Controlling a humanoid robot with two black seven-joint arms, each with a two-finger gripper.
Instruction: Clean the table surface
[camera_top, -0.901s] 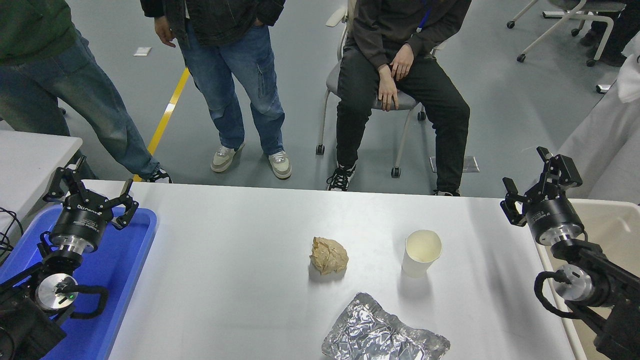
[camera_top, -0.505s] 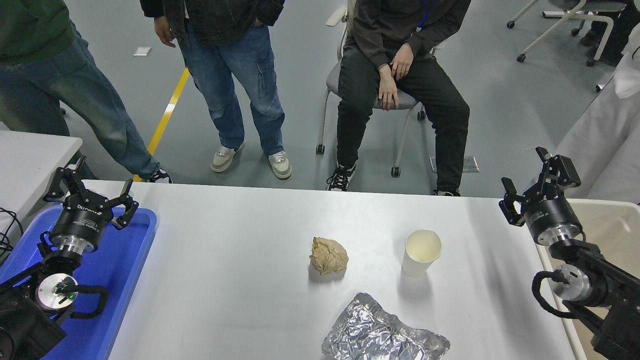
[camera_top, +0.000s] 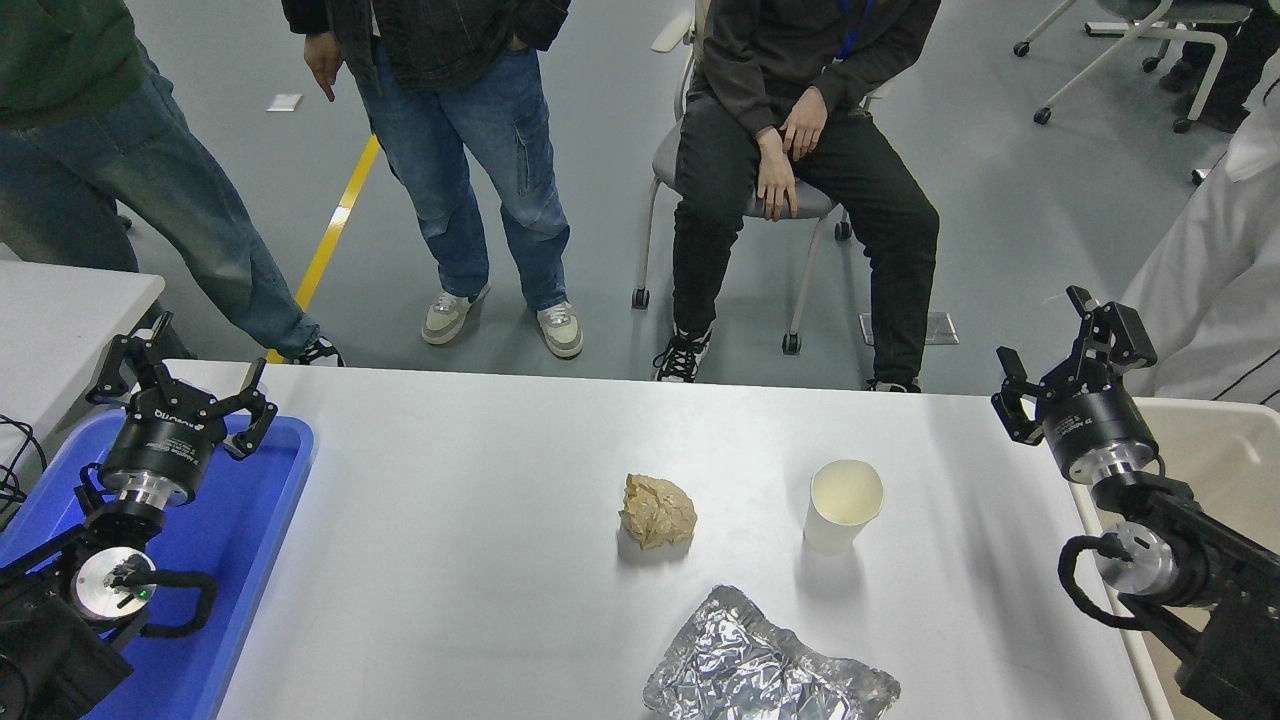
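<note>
The white-grey table surface (camera_top: 480, 520) fills the lower half of the head view. On it lie a crumpled brown paper ball (camera_top: 657, 511) in the middle, an upright white paper cup (camera_top: 842, 506) to its right, and a crumpled sheet of aluminium foil (camera_top: 765, 672) at the near edge. My right gripper (camera_top: 1070, 352) is open and empty above the table's far right corner, well right of the cup. My left gripper (camera_top: 180, 382) is open and empty, parked over the blue tray (camera_top: 250, 560) at the lower left.
A beige bin (camera_top: 1215, 450) stands beside the table's right edge. A smaller white table (camera_top: 60, 320) is at the left. Two people stand and one sits on a chair (camera_top: 740, 200) beyond the far edge; a white-clothed person (camera_top: 1215, 290) is at the right.
My right gripper has moved slightly up and to the left. The person in white at the right has shifted. The objects on the table have not moved.
</note>
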